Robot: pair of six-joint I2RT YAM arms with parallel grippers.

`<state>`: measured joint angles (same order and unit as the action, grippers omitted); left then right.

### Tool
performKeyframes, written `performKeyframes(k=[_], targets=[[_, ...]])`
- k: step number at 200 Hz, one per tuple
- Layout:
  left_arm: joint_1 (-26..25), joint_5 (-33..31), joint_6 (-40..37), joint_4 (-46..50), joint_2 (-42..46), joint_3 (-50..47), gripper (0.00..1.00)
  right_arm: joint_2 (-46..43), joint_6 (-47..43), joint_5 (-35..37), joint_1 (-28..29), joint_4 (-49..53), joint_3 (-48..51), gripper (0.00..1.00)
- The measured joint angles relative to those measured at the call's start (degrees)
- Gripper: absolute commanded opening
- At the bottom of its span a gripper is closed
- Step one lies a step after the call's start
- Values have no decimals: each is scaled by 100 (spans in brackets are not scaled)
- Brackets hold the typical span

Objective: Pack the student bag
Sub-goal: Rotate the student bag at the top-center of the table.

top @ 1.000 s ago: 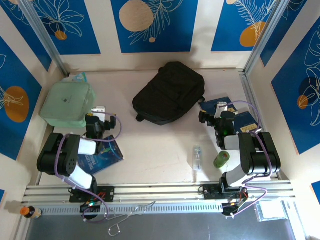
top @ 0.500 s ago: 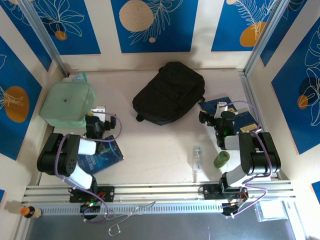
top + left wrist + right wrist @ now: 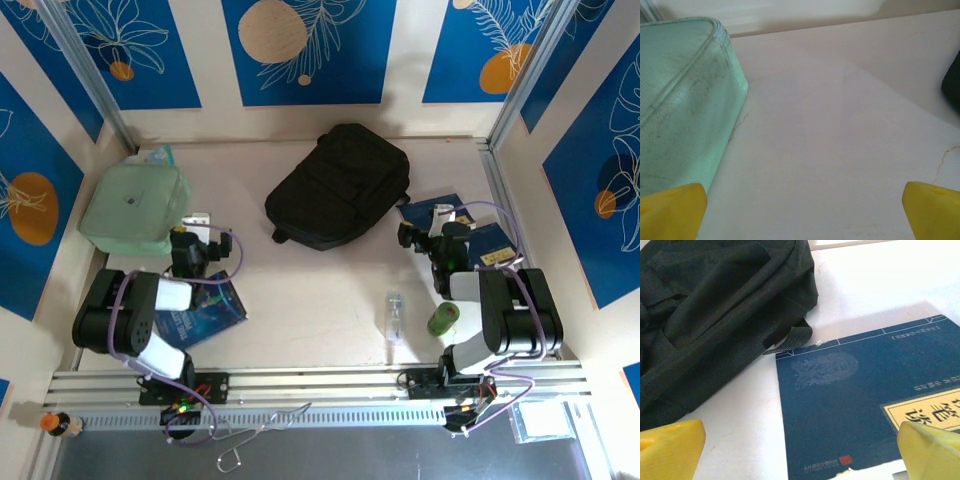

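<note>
The backpack (image 3: 340,185) lies at the middle back of the desk (image 3: 300,290). A lidded box (image 3: 132,208) sits far left, well apart from it. One book (image 3: 865,405) lies just right of the backpack, another book (image 3: 205,310) front left. A small bottle (image 3: 395,317) lies front right.

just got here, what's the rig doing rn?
Packing a backpack, but nothing is being handled. It lies at the back of the table, untouched. The left arm faces a green container, the right arm a blue book beside the backpack. Both sets of jaws are open, empty.
</note>
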<state>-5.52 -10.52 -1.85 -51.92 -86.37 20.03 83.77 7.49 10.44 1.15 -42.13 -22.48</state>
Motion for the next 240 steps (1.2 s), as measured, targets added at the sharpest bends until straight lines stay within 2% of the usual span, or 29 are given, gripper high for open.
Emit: performKeyframes(k=[30,54,86,100,107,117,146,178,203,240], targets=[[0,-46,4,673,1069,57,100,-1069,66,138,15,1165,-450,99],[0,-129,258,1552,1792,417,100,-1600,494,260,70,2096,-1154,99],[2,-28,1012,3150,2205,1596,100,-1515,1469,179,107,3698,-2277,99],[4,227,1410,3692,2203,2120,100,-1215,1908,-76,122,4284,-2789,99],[4,415,1633,3904,2177,2319,96,-1034,2090,-247,142,4474,-2988,99],[0,734,1976,4076,2079,2524,92,-730,2363,-511,221,4693,-3224,100],[-181,1530,2765,4236,1478,2754,89,131,2944,-953,616,5184,-3646,97],[-824,2028,3163,4588,448,3088,86,1008,3429,-1250,1047,5447,-4024,88],[-1362,2240,3180,4913,-278,3729,83,1482,3735,-1375,1281,5552,-4227,79],[-1967,2444,3104,5241,-1423,4918,74,1952,4009,-1569,1353,5617,-4369,57]])
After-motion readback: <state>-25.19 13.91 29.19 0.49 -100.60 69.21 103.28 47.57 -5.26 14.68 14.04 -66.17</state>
